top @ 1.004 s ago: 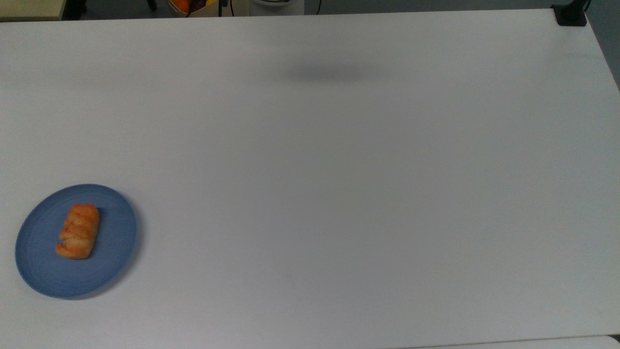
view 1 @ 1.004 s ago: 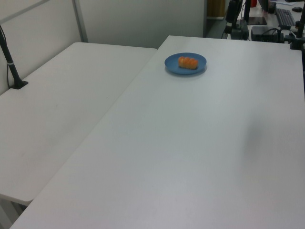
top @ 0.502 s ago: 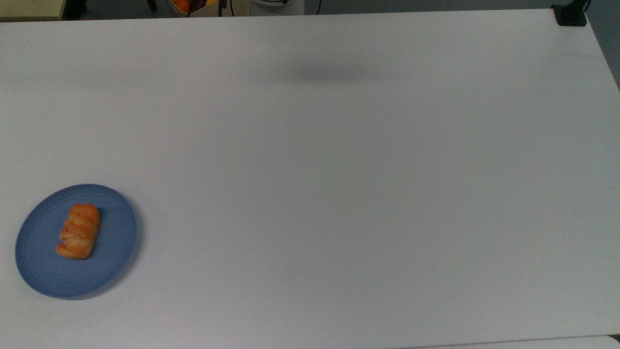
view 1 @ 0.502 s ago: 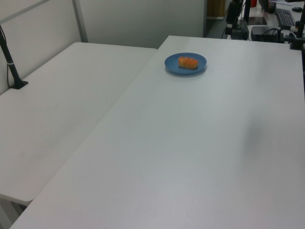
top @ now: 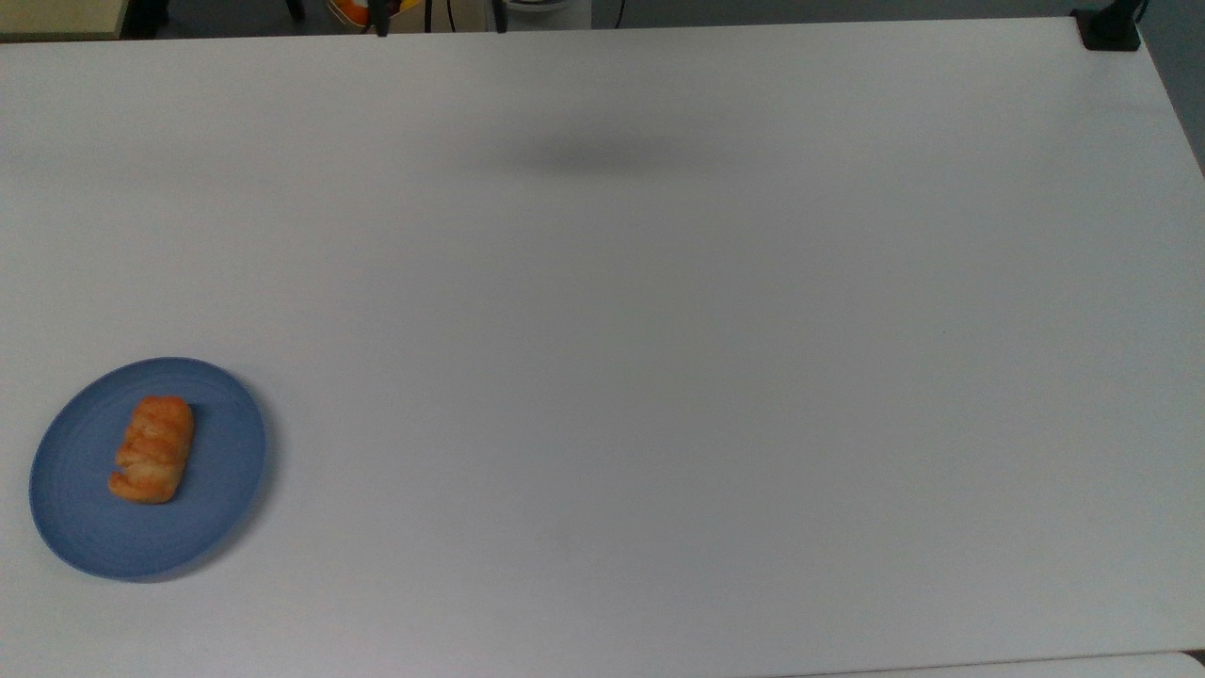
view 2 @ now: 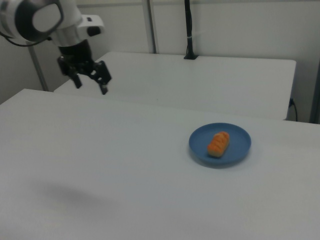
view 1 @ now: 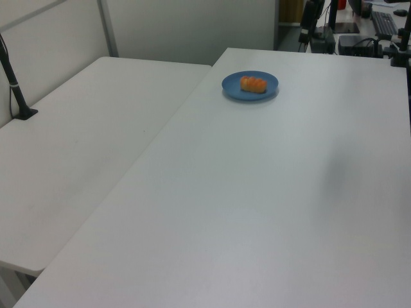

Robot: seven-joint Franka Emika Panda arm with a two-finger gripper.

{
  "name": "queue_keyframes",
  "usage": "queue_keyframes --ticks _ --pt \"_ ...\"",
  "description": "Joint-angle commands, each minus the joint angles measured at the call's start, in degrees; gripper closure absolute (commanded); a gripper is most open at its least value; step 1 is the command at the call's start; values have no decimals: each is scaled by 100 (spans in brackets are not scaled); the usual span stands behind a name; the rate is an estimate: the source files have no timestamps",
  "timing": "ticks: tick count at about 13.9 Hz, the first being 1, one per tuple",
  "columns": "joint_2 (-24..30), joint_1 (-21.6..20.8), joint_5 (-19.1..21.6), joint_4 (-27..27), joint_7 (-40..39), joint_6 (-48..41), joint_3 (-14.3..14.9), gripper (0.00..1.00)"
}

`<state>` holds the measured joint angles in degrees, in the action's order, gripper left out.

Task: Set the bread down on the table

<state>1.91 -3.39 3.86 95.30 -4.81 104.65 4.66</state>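
Observation:
The bread [top: 152, 449], a small golden-orange ridged bun, lies on a round blue plate [top: 221, 471] near the top view's lower left corner of the white table [top: 659, 377]. The left view has the bread [view 1: 253, 84] on the plate [view 1: 232, 84] at the table's [view 1: 257, 192] far end. In the right view the bread [view 2: 218, 143] rests on the plate [view 2: 241, 142] at the table's [view 2: 100, 175] right. My gripper [view 2: 91, 85] hangs open and empty high above the table at the right view's upper left, far from the bread.
A second white table [view 1: 83, 147] adjoins this one, with a black pole [view 1: 13, 77] clamped to it. A black clamp [top: 1111, 28] sits at the top view's upper right corner. A soft shadow [top: 602, 155] lies on the table near its far edge.
The shadow on the table has drifted slightly toward the top view's left and lower. Dark tips have come into sight at the top view's upper edge. Bread and plate have not moved.

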Motion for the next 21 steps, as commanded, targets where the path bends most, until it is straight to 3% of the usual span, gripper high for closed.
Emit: queue_keyframes --ticks 1,5,11,15,21 --pt "-419 224 -34 24 -362 1134 236 0" --pt "-1305 760 -52 -607 -635 1662 281 0" --pt "-2791 1341 -52 -1328 -819 3358 281 0" --pt "-3819 1473 -34 -1795 -627 4324 281 0" --pt "-4743 1543 -52 -1839 -301 5512 281 0"
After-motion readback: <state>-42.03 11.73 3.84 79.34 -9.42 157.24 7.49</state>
